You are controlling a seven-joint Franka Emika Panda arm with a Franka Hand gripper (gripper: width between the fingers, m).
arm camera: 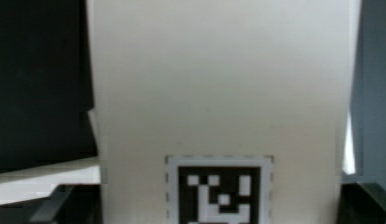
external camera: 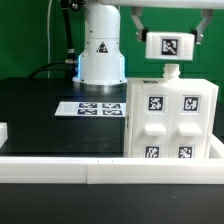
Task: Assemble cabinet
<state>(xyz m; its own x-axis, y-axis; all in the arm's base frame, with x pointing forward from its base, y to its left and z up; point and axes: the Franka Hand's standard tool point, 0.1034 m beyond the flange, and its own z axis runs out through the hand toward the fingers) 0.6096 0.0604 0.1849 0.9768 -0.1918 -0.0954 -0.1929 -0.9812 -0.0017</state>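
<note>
The pincer [external camera: 169, 38] pinches the block [external camera: 168, 47], held level above the upright cabinet [external camera: 170, 120], likely aligned for seating on top; the cabinet stands on the surface [external camera: 40, 100].

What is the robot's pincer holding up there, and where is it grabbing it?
The pincer holds a small white tagged block by its two long sides, up above the cabinet.

End effector [external camera: 170, 40] aloft, pointing downward; fingers [external camera: 199, 33] tight against small tagged block [external camera: 168, 46]
</note>
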